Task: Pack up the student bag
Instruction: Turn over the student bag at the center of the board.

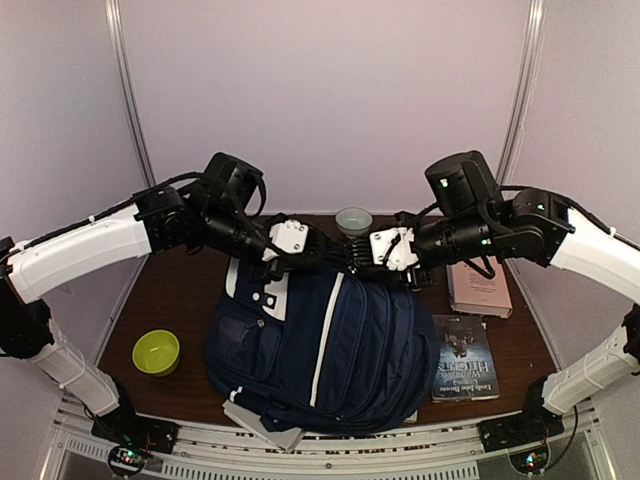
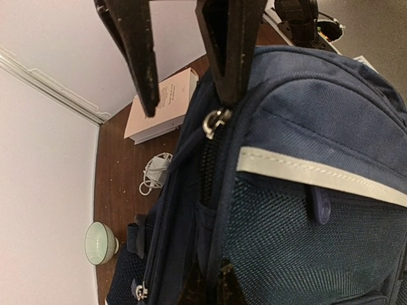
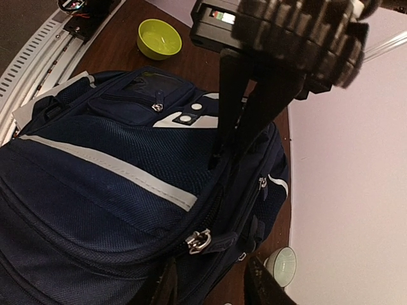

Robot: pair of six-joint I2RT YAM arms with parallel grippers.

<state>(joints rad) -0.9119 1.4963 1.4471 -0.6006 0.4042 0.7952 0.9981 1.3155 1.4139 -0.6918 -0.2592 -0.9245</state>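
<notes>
The student bag [image 1: 330,340], navy with white stripes, lies flat in the middle of the table with its top towards the right. Both grippers meet at its side edge, at the back. My left gripper [image 1: 328,257] is shut on the fabric beside the main zip; in the left wrist view [image 2: 208,270] its fingers pinch that edge. My right gripper [image 1: 354,257] is open. In the right wrist view [image 3: 210,259] its fingers stand on either side of the silver zip pull [image 3: 205,240]. The pull also shows in the left wrist view [image 2: 215,122], touching one right fingertip.
A green bowl [image 1: 156,352] sits front left and a pale bowl [image 1: 353,220] sits behind the bag. A pinkish book [image 1: 478,288] and a dark book [image 1: 463,358] lie to the right. A white charger with its cable [image 2: 156,173] lies behind the bag. A flat grey item [image 1: 262,425] pokes out under the bag's front.
</notes>
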